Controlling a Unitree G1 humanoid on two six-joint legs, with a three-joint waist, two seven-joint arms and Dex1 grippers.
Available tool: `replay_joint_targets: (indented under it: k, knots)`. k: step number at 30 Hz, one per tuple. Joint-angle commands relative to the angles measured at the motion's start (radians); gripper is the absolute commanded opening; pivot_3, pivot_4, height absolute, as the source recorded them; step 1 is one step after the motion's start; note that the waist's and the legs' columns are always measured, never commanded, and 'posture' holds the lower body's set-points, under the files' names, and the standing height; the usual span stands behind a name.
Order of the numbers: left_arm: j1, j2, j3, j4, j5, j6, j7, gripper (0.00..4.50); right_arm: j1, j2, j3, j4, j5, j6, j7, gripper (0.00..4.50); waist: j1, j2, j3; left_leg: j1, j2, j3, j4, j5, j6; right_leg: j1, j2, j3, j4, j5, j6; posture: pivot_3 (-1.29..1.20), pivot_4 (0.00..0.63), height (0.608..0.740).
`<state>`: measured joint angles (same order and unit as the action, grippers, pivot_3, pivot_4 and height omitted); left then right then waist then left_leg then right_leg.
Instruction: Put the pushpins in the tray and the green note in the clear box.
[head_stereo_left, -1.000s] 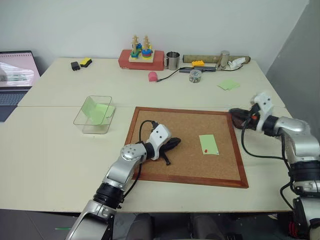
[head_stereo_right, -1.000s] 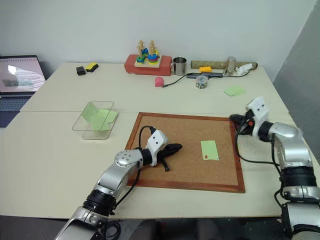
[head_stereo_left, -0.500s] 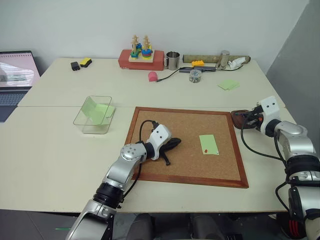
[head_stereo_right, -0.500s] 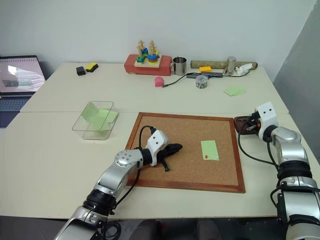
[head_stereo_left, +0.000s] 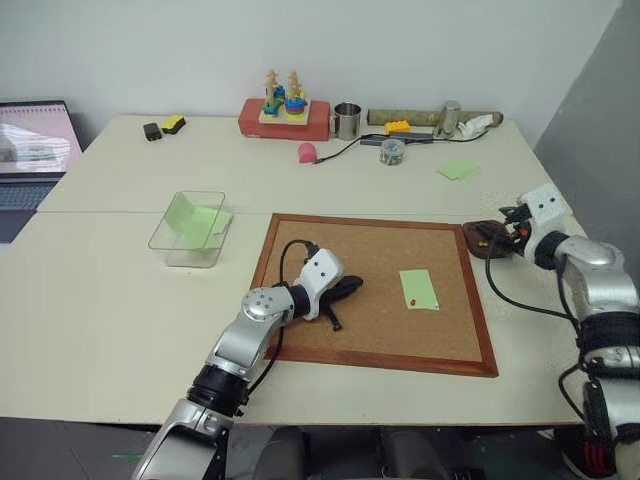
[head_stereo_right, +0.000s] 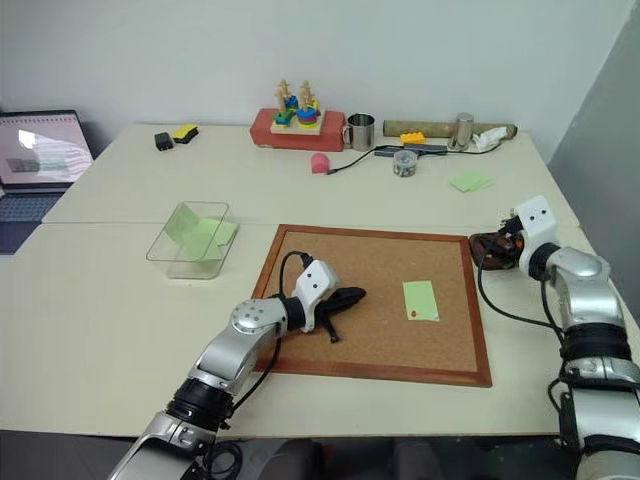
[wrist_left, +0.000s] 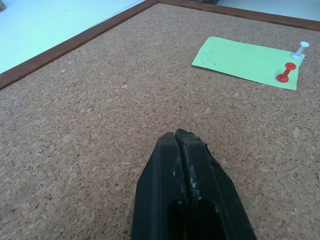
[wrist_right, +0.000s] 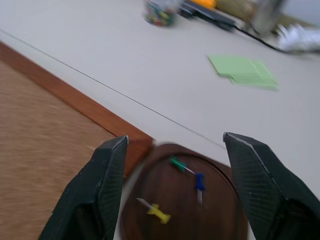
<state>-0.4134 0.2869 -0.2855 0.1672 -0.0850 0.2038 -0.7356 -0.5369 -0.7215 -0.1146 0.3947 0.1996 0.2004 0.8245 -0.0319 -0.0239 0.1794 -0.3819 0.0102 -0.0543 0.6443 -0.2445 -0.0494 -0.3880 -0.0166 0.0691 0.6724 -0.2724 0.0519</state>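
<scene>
The dark wooden tray (wrist_right: 215, 212) sits just off the cork board's right corner and holds a yellow pushpin (wrist_right: 159, 212) with a green and a blue pin. My right gripper (wrist_right: 176, 141) hangs open just above the tray, with nothing between its fingers. A red pushpin (wrist_left: 286, 73) and a white pin stand in the green note (head_stereo_left: 418, 289), which lies flat on the board. The left gripper (head_stereo_left: 345, 288) rests shut on the cork, left of the note. At the left stands the clear box (head_stereo_left: 190, 228), with green paper inside.
The wood-framed cork board (head_stereo_left: 375, 361) takes up the table's middle. Along the far edge are a red toy block (head_stereo_left: 283, 118), a metal mug (head_stereo_left: 346, 121), a pin jar (head_stereo_left: 391, 151) and a pair of green sheets (head_stereo_left: 458, 170). A laptop (head_stereo_left: 35, 140) stands far left.
My right gripper has gone from shut to open over the tray and drawn back a little toward the right. The left arm has stayed still.
</scene>
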Motion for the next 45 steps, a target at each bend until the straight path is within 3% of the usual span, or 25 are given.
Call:
replay_joint_targets:
  k: [1, 8, 28, 45]
  knots:
    - [0.021, 0.014, -0.009, 0.036, 0.028, 0.014, -0.001, 0.0, 0.141, -0.06, -0.017, -0.287, 0.083, 0.057, 0.114, 3.09, 0.0, 0.0, 0.0, 0.0, 0.0, -0.001, 0.0, 0.0, 0.0, 0.0, 0.0, 0.0, 0.0, 0.0, 0.0, 0.0, 0.15, 0.74]
    - [0.019, 0.016, -0.01, 0.043, 0.03, 0.012, -0.005, 0.0, 0.319, -0.07, 0.005, -0.533, 0.124, 0.164, 0.132, 3.09, -0.004, 0.0, 0.0, 0.001, 0.0, 0.001, 0.001, 0.0, 0.0, 0.001, 0.0, 0.001, 0.0, 0.0, 0.002, 0.0, 0.15, 0.74]
    - [0.017, 0.017, -0.006, 0.049, 0.04, 0.004, -0.004, 0.0, 0.371, -0.007, 0.148, -0.461, 0.027, 0.06, 0.13, 3.09, -0.002, 0.0, 0.0, 0.0, 0.0, 0.0, 0.0, 0.0, 0.0, 0.001, 0.0, 0.0, -0.004, 0.0, 0.002, 0.0, 0.15, 0.74]
    - [0.021, 0.022, -0.007, 0.045, 0.041, 0.007, -0.005, 0.0, 0.404, -0.011, 0.144, -0.467, 0.051, 0.036, 0.168, 0.02, -0.003, 0.0, 0.0, 0.0, 0.0, 0.001, 0.0, 0.0, 0.0, 0.003, 0.0, 0.001, -0.009, 0.002, 0.005, 0.0, 0.15, 0.74]
